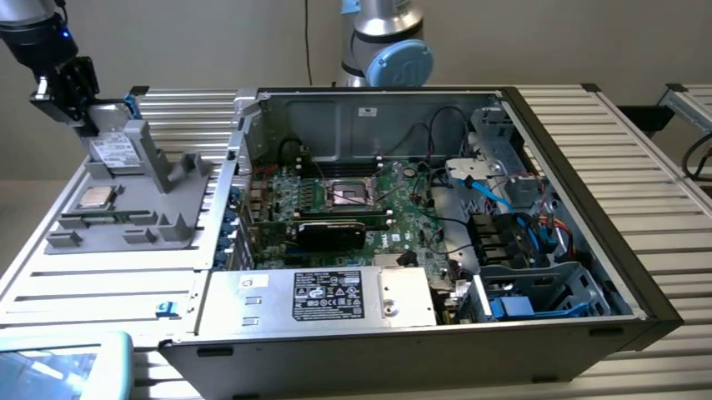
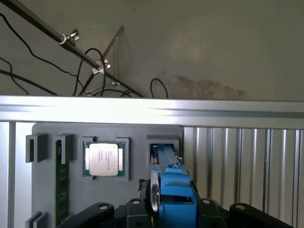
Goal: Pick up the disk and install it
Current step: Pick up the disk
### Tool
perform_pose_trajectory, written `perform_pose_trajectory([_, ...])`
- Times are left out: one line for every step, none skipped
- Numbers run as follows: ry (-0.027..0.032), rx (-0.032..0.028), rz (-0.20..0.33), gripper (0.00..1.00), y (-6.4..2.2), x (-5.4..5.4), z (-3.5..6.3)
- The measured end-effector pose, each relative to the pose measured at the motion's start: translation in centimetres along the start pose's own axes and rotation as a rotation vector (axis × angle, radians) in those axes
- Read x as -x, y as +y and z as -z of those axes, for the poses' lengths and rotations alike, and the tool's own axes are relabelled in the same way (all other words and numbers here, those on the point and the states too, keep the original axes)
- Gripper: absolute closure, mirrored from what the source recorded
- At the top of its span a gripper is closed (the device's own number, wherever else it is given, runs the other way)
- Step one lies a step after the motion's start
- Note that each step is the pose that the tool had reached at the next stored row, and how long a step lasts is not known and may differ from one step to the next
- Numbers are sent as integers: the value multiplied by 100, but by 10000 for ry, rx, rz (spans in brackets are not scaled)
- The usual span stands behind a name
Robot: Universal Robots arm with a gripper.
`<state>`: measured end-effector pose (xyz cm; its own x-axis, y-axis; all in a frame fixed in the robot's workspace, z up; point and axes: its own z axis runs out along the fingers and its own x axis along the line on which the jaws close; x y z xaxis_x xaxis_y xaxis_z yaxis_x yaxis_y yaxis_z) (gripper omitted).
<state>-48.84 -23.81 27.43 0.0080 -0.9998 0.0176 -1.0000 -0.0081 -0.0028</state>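
Observation:
The disk [image 1: 115,152] stands on edge in a slot of the grey holder [image 1: 167,179] at the exterior view's left, its white label facing out and its blue carrier along the edge. My gripper [image 1: 85,112] comes down onto its upper end. In the wrist view the disk's blue carrier [image 2: 176,190] and silver edge sit between the black jaws of my gripper [image 2: 173,211], which are closing on both sides. The disk still rests in its holder slot [image 2: 164,142].
A square silver CPU chip [image 2: 103,159] and a green memory stick [image 2: 61,190] lie in the same holder. The open computer case [image 1: 623,250] fills the table's middle, with a silver power supply [image 1: 323,296] in front and a drive cage [image 1: 534,292] at its right.

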Motion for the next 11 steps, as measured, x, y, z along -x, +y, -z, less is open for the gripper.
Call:
perform_pose_trajectory([0, -1, -1, 63, 0, 0, 0])
perform_pose_trajectory([0, -2, -1, 63, 0, 0, -1])
perform_pose_trajectory([0, -1, 0, 63, 0, 0, 0])
perform_pose_trajectory([0, -1, -1, 63, 0, 0, -1])
perform_pose_trajectory([0, -2, 0, 63, 0, 0, -1])
perform_pose_trajectory([0, -2, -1, 63, 0, 0, -1])
perform_pose_trajectory([0, -2, 0, 63, 0, 0, -1])
perform_pose_trajectory([0, -2, -1, 63, 0, 0, -1])
perform_pose_trajectory([0, -4, -1, 63, 0, 0, 3])
perform_pose_trajectory([-1, -8, -1, 63, 0, 0, 15])
perform_pose_trajectory([0, -9, -1, 63, 0, 0, 27])
